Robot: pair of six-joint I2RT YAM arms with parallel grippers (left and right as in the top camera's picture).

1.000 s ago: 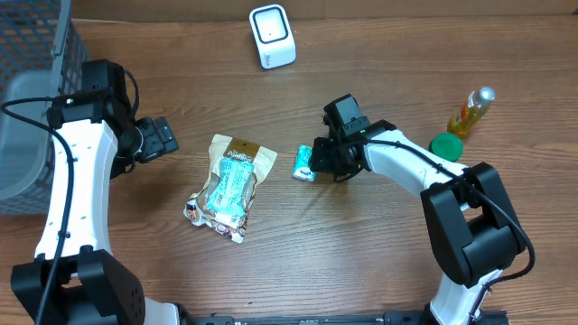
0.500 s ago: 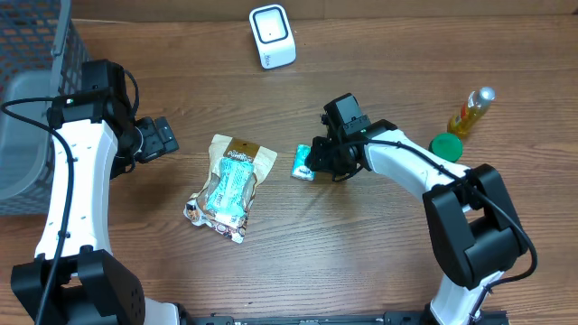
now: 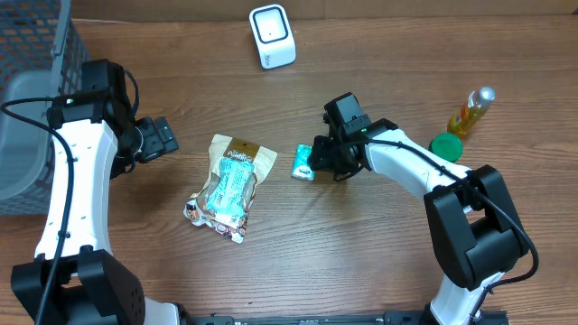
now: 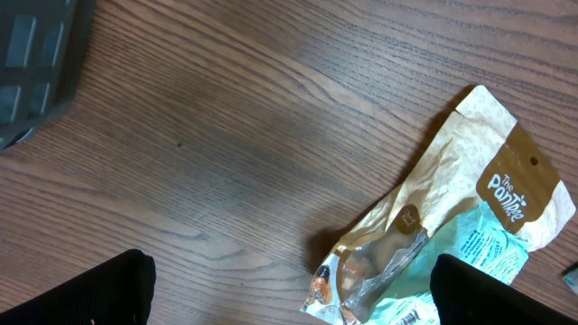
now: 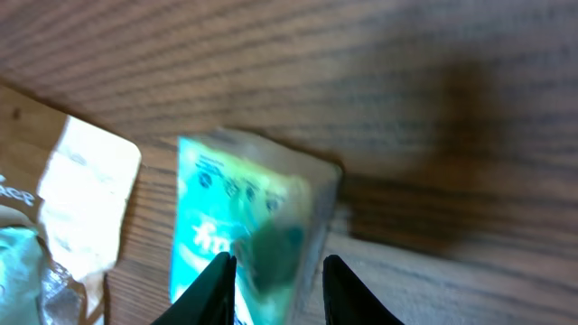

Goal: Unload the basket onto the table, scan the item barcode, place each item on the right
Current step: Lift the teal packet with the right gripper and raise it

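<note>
Teal packet (image 3: 303, 163) is straddled at centre frame by the narrowly parted right gripper (image 5: 274, 287); whether it is truly clamped cannot be told. Its long axis is laid nearly top-to-bottom. Nothing is held by the wide-open left gripper (image 3: 161, 138).

1 scanner (image 3: 272, 36), 1 pouch (image 3: 230, 188), 2 packets (image 3: 303, 163), 1 bottle (image 3: 472, 112), 1 basket (image 3: 23, 117)

teal packet (image 5: 237, 217) blurred, bottom cut off, basket (image 3: 20, 126) cropped
</note>
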